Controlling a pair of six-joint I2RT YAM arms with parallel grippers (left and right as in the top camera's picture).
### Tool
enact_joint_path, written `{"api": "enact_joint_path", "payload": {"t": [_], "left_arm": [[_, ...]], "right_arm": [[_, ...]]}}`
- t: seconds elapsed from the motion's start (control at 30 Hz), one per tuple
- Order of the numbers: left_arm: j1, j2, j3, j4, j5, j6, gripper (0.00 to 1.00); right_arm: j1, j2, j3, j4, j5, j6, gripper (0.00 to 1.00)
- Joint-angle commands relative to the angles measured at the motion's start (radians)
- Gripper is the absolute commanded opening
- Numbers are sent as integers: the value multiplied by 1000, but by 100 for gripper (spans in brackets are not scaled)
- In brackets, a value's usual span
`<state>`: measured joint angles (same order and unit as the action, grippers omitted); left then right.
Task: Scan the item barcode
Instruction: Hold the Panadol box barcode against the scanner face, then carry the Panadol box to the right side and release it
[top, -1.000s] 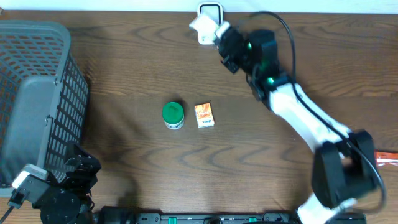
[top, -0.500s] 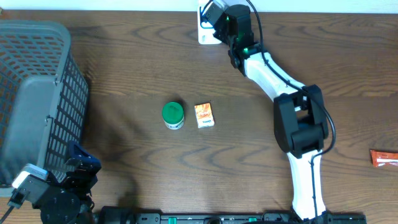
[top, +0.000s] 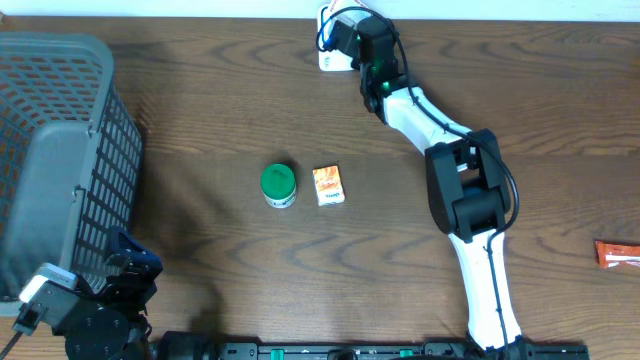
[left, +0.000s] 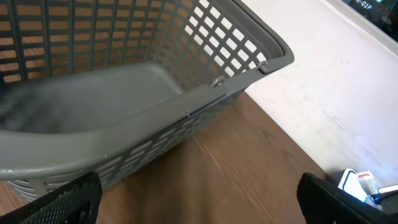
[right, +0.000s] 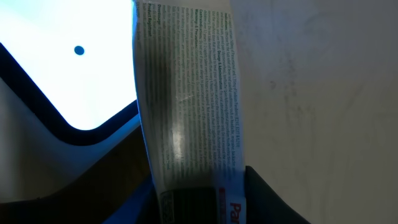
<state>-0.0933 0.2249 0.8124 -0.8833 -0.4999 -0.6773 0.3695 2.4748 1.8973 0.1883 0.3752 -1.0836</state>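
My right gripper (top: 347, 38) is stretched to the table's far edge, just over the white scanner stand (top: 328, 62). It is shut on the item (right: 189, 112), a white pack covered in fine print. In the right wrist view, the right gripper (right: 199, 208) clamps the pack's lower end, where a dark panel and red lettering show. The scanner's bright white face with a blue dot (right: 62, 68) lies close beside the pack on the left. My left gripper (top: 130, 265) rests at the near left corner, and the left wrist view shows this left gripper (left: 199, 205) open on nothing.
A grey mesh basket (top: 60, 160) fills the left side, close in front of the left wrist camera as the same basket (left: 155, 106). A green-lidded jar (top: 278, 184) and a small orange box (top: 329, 185) sit mid-table. A red packet (top: 618, 253) lies at the right edge.
The right arm has stretched out toward the far edge and come lower, carrying the pack with it. The left arm has not moved.
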Motion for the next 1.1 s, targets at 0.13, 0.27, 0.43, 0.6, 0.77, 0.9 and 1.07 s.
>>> {"api": "enact_joint_path", "payload": {"t": [0.13,0.27,0.43,0.6,0.77,0.9,1.07], "left_arm": [[3,-2,-2,1,-6,-1,98],[3,-2,-2,1,-6,-1,98],[3,-2,-2,1,-6,-1,98],[3,-2,-2,1,-6,-1,98],[3,-2,-2,1,-6,-1,98],[3,-2,-2,1,-6,-1,98],[3,-2,-2,1,-6,-1,98]], "right_arm": [[34,0,15,31,179,-70,21],[34,-30,15,24,240,-69,24],[31,-92,15,-111,317,4,25],[6,-207,15,-418,282,246,27],[-68,-301,15,-725,242,511,24],[-177,-324,15,-969,240,673,24],[-373,-314,-8,-1188,184,825,25]]}}
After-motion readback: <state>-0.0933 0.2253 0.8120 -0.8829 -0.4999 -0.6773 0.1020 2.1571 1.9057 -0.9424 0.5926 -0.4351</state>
